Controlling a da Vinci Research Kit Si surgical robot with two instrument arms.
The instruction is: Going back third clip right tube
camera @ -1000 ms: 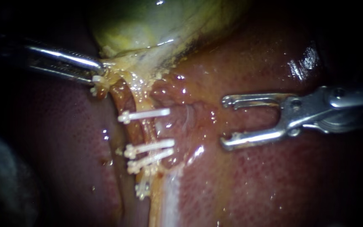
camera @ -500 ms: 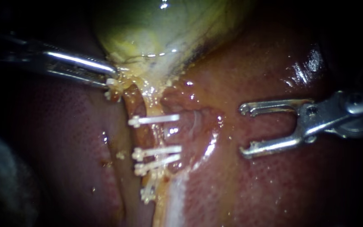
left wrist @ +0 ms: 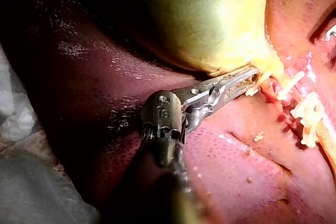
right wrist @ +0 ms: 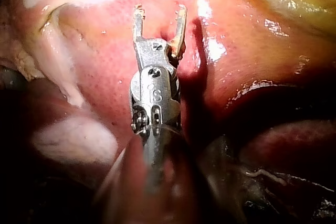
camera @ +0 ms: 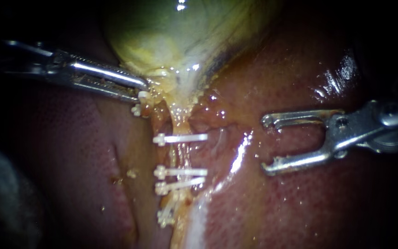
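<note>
The clipped tube [camera: 177, 156] runs down from the gallbladder's neck through the middle of the endoscope view, over the liver, and white clips cross it.

The liver [camera: 300, 207] fills most of the scene, red and wet. The gallbladder [camera: 176, 41] lies above it, pale green-yellow and narrowing towards the tube.

The right tool [camera: 267, 144] hangs over bare liver, well apart from the tube and on its right. Its jaws stand wide apart and empty, with no clip loaded and no tissue between them. The right wrist view shows the same, two spread jaws with nothing gripped.

The left tool [camera: 142, 90] comes in from the left. Its jaws are clenched on the yellowish edge of the gallbladder's neck and hold it towards the left.

Of the clips, the top clip [camera: 180, 137] sits alone. The second clip [camera: 180, 172] and third clip [camera: 179, 185] lie just beside each other lower down. A further clip [camera: 166, 216] sits below those, and a small white clip [camera: 138, 103] is near the left tool's tip.

With the clips across the tube and the right tool released and clear of it, the clipping part looks done. What seems left is only for that tool to finish moving out of the field.

No brand, label or writing shows on the tissue or the clips.
</note>
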